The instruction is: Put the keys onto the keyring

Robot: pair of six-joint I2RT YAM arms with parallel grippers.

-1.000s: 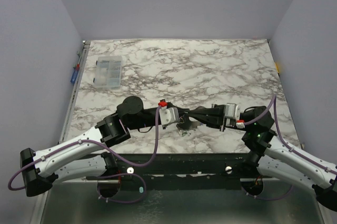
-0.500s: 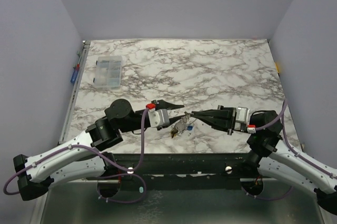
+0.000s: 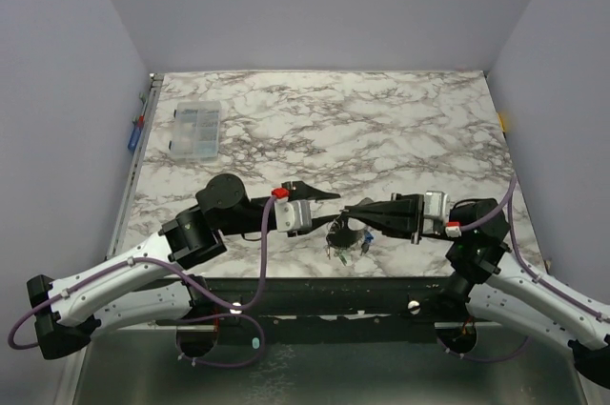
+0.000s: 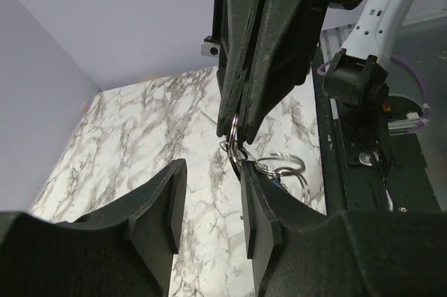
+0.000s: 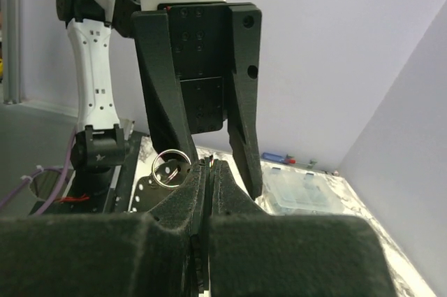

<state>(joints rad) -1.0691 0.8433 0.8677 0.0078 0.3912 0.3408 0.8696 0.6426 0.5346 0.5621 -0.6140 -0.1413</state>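
Observation:
My right gripper is shut on the keyring, a bunch of linked silvery rings held high above the table near its front edge. The keys hang below it, with green and blue heads showing. My left gripper faces it from the left, open and empty, its fingers spread either side of the right gripper's tip. In the left wrist view the open gripper sits just short of the keyring, which brushes its right finger. In the right wrist view the shut gripper has a ring beside its tip.
A clear compartment box stands at the far left of the marble table; it also shows in the right wrist view. A blue-handled tool lies along the left edge rail. Grey walls close in three sides.
My left gripper has opened and drawn slightly back from the bunch. The keyring and keys have shifted a little right and toward the front edge, held by the right gripper.

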